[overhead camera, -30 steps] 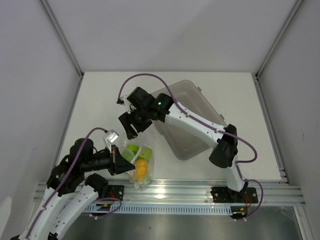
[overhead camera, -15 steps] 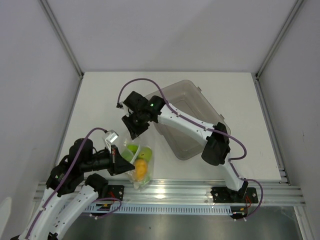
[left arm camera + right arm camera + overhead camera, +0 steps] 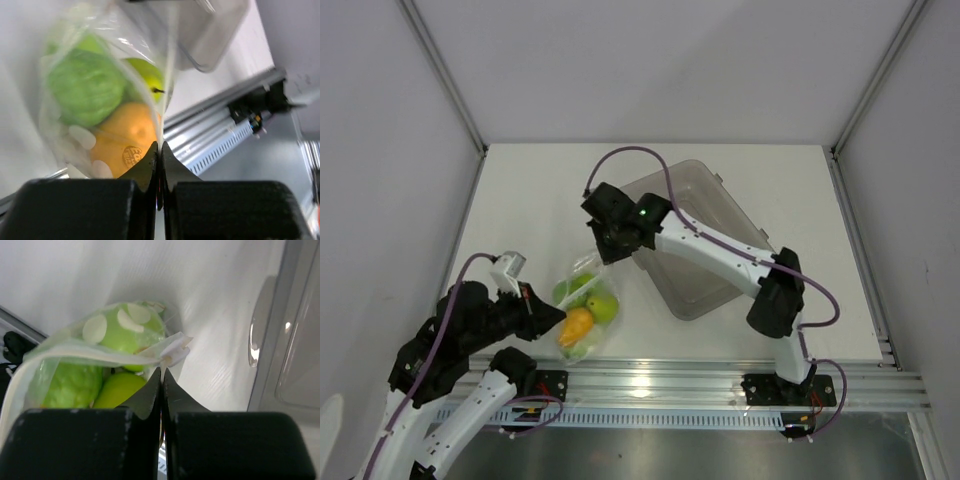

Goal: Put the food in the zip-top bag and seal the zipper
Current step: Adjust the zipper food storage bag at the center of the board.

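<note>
The zip-top bag (image 3: pixel 582 312) hangs stretched between both grippers near the table's front edge. Through its clear plastic the food shows: green fruits (image 3: pixel 601 305) and an orange-yellow citrus (image 3: pixel 576 325). My left gripper (image 3: pixel 556 318) is shut on the bag's near edge (image 3: pixel 161 125), right beside the citrus (image 3: pixel 125 142) and a green fruit (image 3: pixel 85 87). My right gripper (image 3: pixel 605 257) is shut on the bag's far corner, just under a white tab (image 3: pixel 176 348) at the end of the zipper (image 3: pixel 90 356). Green fruits (image 3: pixel 122 330) lie below the strip.
The rigid grey translucent bin (image 3: pixel 705 235) stands right of the bag, under the right arm, and shows at the edge of the right wrist view (image 3: pixel 295 340). The aluminium rail (image 3: pixel 720 382) runs along the table's front edge, close below the bag.
My right gripper came down from above the bag and shut on its far corner. The left arm drew back to the left, tilting and stretching the bag.
</note>
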Available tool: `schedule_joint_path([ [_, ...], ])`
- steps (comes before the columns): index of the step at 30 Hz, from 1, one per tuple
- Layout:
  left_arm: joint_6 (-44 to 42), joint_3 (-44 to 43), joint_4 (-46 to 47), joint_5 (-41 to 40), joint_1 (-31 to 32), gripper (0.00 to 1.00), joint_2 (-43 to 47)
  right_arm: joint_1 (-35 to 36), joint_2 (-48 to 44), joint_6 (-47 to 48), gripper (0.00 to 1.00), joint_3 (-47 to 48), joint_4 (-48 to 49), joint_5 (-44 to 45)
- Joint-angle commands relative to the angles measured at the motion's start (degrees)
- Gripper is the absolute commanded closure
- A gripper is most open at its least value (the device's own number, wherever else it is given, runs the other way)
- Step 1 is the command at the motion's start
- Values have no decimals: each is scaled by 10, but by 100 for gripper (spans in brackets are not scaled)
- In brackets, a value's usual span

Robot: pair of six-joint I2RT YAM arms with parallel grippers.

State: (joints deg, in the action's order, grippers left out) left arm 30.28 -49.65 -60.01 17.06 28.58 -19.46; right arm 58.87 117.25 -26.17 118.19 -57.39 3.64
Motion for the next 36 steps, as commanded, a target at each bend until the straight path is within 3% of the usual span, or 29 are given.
schedule_joint_path([
  [1, 47, -43, -33, -139, 3, 96, -2, 7, -105, -80, 100, -85, 69, 61],
  [6, 65, -50, -43, -168, 3, 88, -22, 38, -133, -152, 100, -129, 61, 99],
  [7, 65, -46, -46, -184, 3, 81, -23, 50, -136, -159, 100, -135, 63, 102],
  [9, 68, -40, -57, -194, 3, 76, -20, 65, -136, -181, 100, -138, 62, 109],
  [12, 71, -33, -63, -188, 3, 55, 0, 92, -131, -208, 100, -130, 49, 152],
  [13, 67, -33, -60, -182, 3, 37, 9, 103, -129, -222, 100, -130, 50, 160],
  [14, 52, -35, -55, -175, 3, 30, 19, 106, -126, -229, 100, -127, 49, 166],
  [18, -14, -49, 9, -100, 3, 15, 85, 107, -106, -272, 100, -104, 18, 181],
  [22, -49, -62, 59, -33, 3, 10, 113, 109, -91, -301, 100, -82, 0, 193],
  [28, -9, -55, 150, 91, 3, 15, 79, 109, -84, -332, 100, -72, 16, 210],
  [36, 3, -93, 64, -52, 3, 20, -36, 113, -95, -368, 100, -66, -1, 215],
])
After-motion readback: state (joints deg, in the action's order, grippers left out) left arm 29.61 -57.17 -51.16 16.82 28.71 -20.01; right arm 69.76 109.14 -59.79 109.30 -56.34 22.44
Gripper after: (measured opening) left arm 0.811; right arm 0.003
